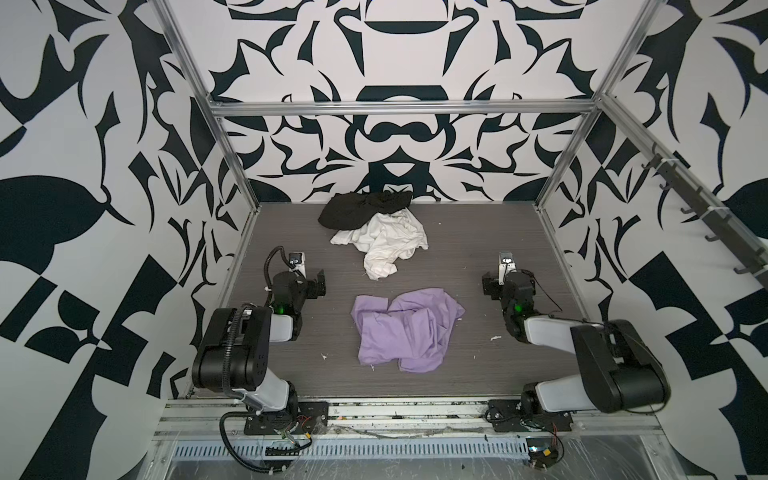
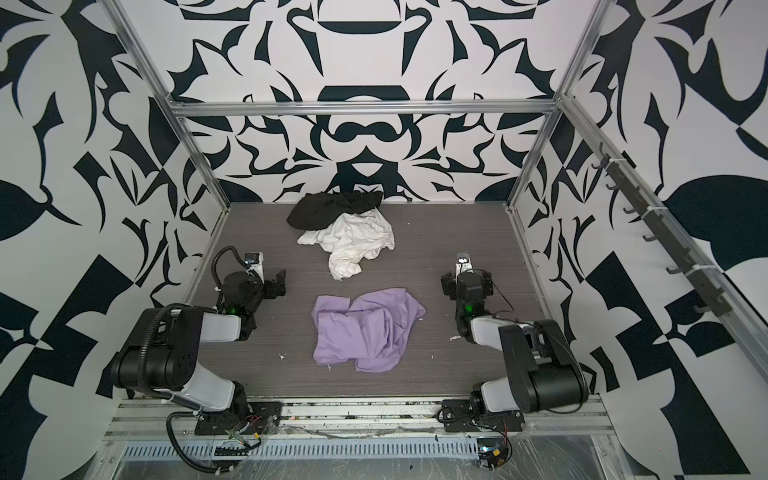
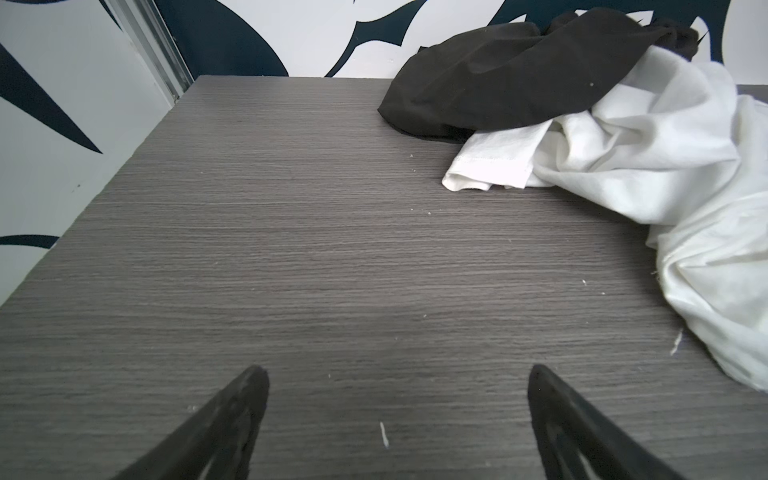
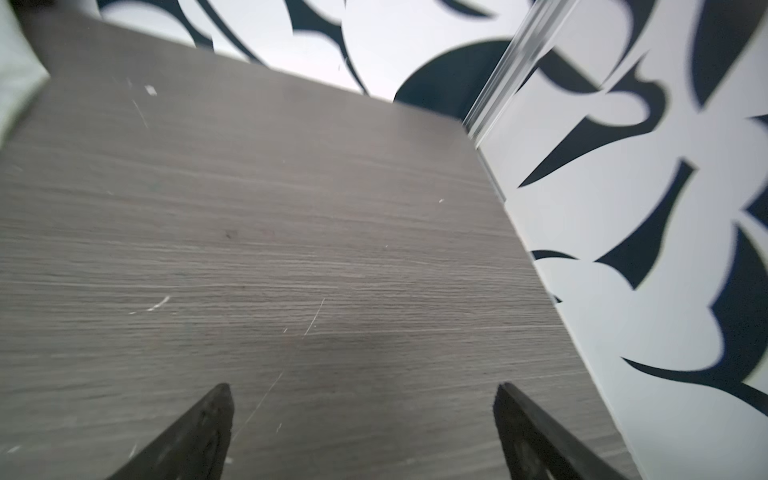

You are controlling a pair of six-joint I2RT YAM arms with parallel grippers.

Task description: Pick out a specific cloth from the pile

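The lavender cloth (image 1: 405, 328) (image 2: 365, 328) lies crumpled by itself on the grey table, between the two arms and nearer the front. The pile (image 1: 374, 224) (image 2: 340, 224) sits at the back against the wall and shows a black cloth (image 3: 519, 79) partly over a white cloth (image 3: 665, 187). My left gripper (image 1: 318, 284) (image 2: 280, 284) (image 3: 397, 374) is open over bare table, left of both. My right gripper (image 1: 492, 286) (image 2: 466, 286) (image 4: 361, 390) is open too, over bare table to the right. Neither touches any fabric.
Patterned walls and aluminium posts (image 1: 232, 158) close in the table (image 1: 478, 232) at the back and on both sides. A rail of hooks (image 1: 706, 216) runs along the right wall. Small white lint bits (image 1: 494, 337) lie scattered on the wood.
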